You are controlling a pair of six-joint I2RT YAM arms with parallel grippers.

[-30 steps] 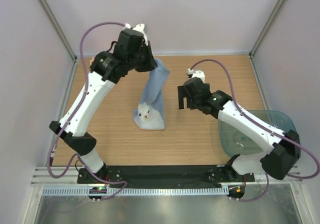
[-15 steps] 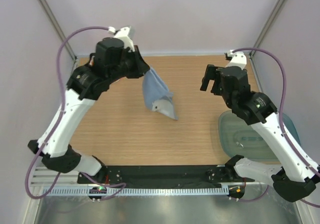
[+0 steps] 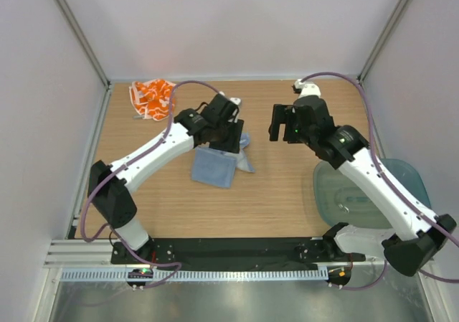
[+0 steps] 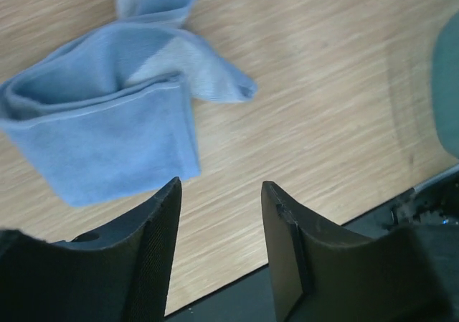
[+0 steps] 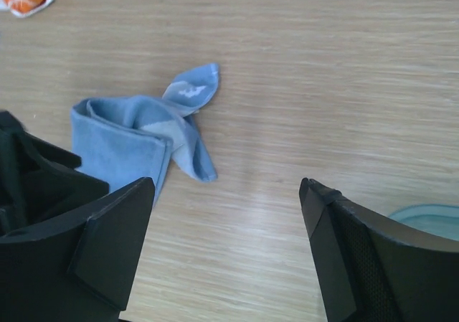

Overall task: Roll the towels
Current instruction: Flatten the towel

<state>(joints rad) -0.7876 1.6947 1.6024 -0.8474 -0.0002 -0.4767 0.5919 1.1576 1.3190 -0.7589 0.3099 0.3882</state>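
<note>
Pale walls close in a light wooden counter (image 3: 287, 193), and nearest the arm bases, on the right, sits a translucent teal plastic tub or lid (image 3: 333, 196); the right arm crosses it, so its form stays uncertain. Toward the middle lies the task's first thing, a pale blue terry towel (image 3: 214, 168), doubled over into a flat rectangular pad with a twisted tail trailing off to its far right. It is not rolled, and I judge the work on it to be at the laying-out step, the roll itself not yet begun. The left pincer (image 4: 220, 189) hangs well above the towel's edge with its fingers parted about halfway and nothing between them, bare wood showing in the gap. The right pincer (image 5: 226, 186) hovers well apart to the right, spread wide and likewise empty. The next move probably calls for the tail to be drawn out straight and the cloth flattened, then both pincers lowered onto one short edge to turn it over on itself. At the far left corner an orange-and-white patterned towel (image 3: 152, 98) waits in a crumpled heap, untouched. From above, the left wrist covers its own fingers and the towel's far side, and the right wrist view cuts the orange towel off at the frame's corner.
</note>
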